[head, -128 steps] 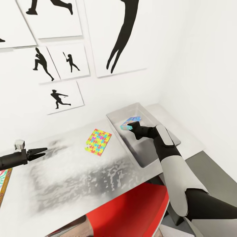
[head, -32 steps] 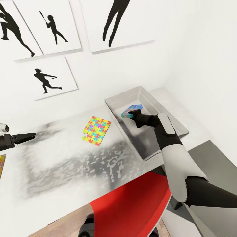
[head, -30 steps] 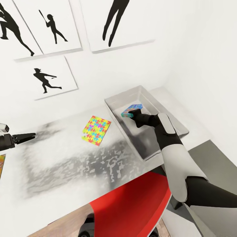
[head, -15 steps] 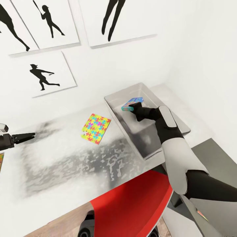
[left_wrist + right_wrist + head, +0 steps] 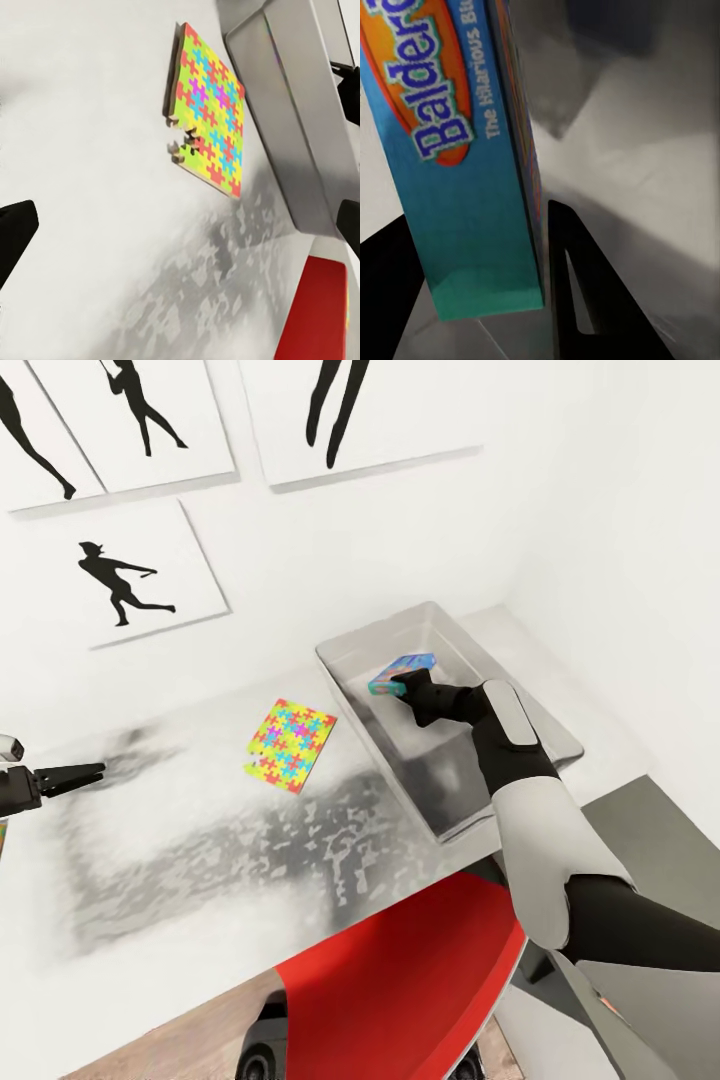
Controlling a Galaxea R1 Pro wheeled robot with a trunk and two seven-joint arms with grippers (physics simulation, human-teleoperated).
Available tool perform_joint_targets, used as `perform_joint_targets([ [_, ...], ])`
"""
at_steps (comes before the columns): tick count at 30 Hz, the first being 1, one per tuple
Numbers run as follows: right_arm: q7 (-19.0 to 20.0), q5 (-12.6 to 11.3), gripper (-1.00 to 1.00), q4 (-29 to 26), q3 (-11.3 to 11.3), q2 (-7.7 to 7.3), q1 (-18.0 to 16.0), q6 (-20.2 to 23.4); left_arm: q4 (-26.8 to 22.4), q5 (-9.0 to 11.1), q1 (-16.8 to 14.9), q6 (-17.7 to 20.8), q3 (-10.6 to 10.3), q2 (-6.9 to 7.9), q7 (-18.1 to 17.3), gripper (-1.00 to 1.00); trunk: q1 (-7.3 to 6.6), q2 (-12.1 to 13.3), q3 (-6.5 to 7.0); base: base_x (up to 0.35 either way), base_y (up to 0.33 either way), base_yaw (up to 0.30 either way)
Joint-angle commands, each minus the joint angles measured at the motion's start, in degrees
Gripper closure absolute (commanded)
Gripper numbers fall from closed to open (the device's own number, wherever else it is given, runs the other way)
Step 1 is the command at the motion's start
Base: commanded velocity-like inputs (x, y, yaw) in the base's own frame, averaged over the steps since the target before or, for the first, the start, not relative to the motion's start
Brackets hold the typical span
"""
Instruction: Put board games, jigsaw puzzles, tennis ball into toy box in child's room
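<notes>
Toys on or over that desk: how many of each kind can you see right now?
Board games: 1, the blue game box held by the right gripper over the toy box.
Jigsaw puzzles: 1, the jigsaw puzzle on the table.
Total: 2.

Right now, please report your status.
Right tool shut on blue board game over toy box. Left tool empty. Jigsaw puzzle on table.
</notes>
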Motion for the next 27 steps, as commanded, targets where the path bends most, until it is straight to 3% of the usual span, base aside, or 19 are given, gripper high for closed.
perform_joint_targets([
  [1,-0.5,-0.3,1.00,0.0,-0.3,0.06,0.0,0.2,0.0,-0.3,0.0,0.6,0.0,0.03,-0.3,-1.00,0.03,-0.1,-0.17,0.000,0.000,0.000],
  [27,-0.5,-0.4,1.00,0.0,-0.3,-0.02,-1.1,0.5,0.0,0.1,0.0,0.6,0.0,0.85,-0.3,-1.00,0.03,-0.1,-0.31,0.000,0.000,0.000],
])
